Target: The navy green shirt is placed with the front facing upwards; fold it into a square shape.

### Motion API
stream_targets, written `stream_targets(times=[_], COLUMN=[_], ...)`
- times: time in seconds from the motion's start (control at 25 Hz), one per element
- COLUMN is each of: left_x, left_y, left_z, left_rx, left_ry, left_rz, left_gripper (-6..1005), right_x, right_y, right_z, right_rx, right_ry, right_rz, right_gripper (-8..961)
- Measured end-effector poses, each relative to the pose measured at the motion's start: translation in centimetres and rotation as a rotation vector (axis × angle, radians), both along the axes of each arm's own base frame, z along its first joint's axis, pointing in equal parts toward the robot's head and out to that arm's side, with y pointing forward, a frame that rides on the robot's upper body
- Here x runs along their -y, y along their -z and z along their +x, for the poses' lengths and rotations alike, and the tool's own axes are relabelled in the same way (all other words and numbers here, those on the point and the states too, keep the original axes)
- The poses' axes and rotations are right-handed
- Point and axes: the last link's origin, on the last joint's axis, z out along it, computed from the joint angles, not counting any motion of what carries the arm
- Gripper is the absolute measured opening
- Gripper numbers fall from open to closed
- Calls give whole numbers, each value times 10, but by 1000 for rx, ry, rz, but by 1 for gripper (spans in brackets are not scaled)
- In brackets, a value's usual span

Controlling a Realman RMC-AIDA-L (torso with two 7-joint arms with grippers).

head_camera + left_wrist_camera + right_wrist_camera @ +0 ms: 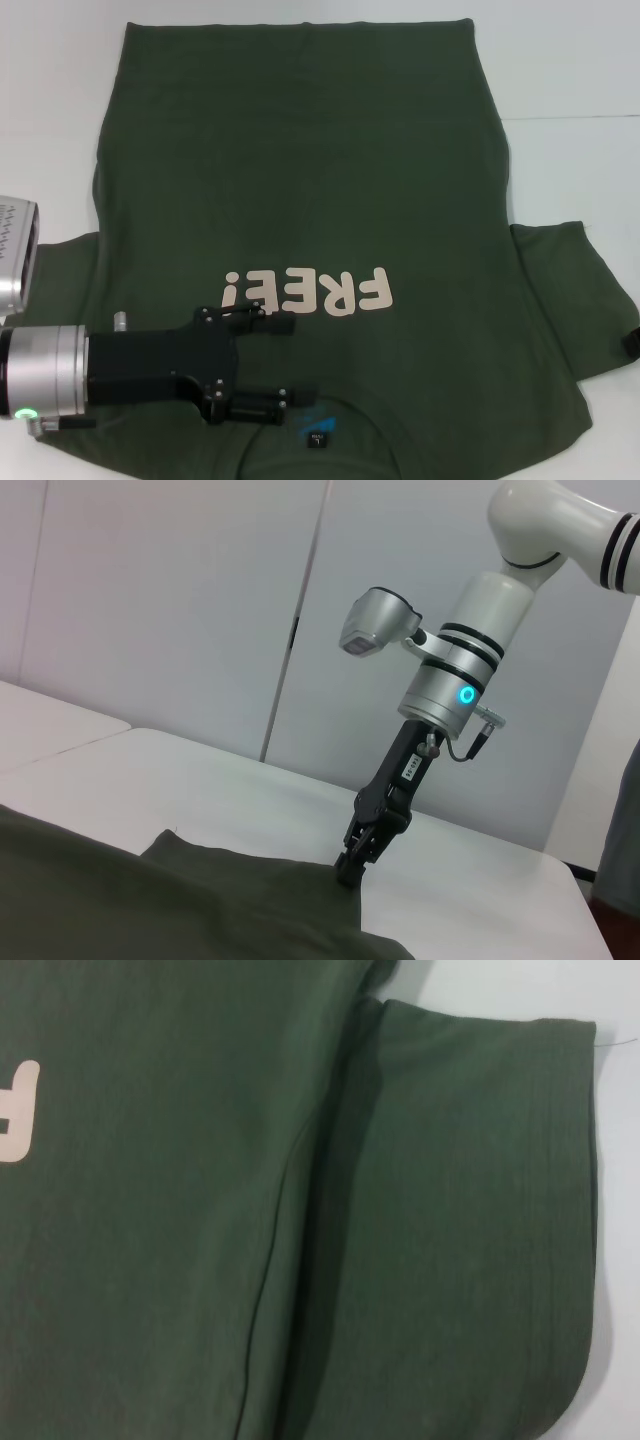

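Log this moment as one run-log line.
garment: dark olive-green cotton T-shirt flat, print up, unfolded | left hand: open, over chest near collar | right hand: on right sleeve edge, fingers unclear

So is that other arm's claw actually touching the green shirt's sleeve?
Touching. The left wrist view shows the right gripper with its tips pressed onto the edge of the navy green shirt, no gap between them.
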Motion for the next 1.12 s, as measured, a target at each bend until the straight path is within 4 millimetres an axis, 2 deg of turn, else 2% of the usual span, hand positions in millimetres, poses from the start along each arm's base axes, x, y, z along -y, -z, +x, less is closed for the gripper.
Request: stream_targets(times=[0.16,0.4,0.72,1.12], left_x=[0,0,0,0], left_y=[0,0,0,2], left_z=[0,0,0,2], left_rx=[0,1,1,6], left_ry=[0,0,1,4], left_rz=[1,1,1,-2], left_gripper=[905,905,904,904], right_x=[0,-4,-11,-27], right_y=[0,-13,-32,-38], right_z=[0,10,26,23], right_rx=[3,82,140,175], right_ry=[-1,12,25,-26], right_rz=[0,41,123,193], right_gripper=[107,15,15,16])
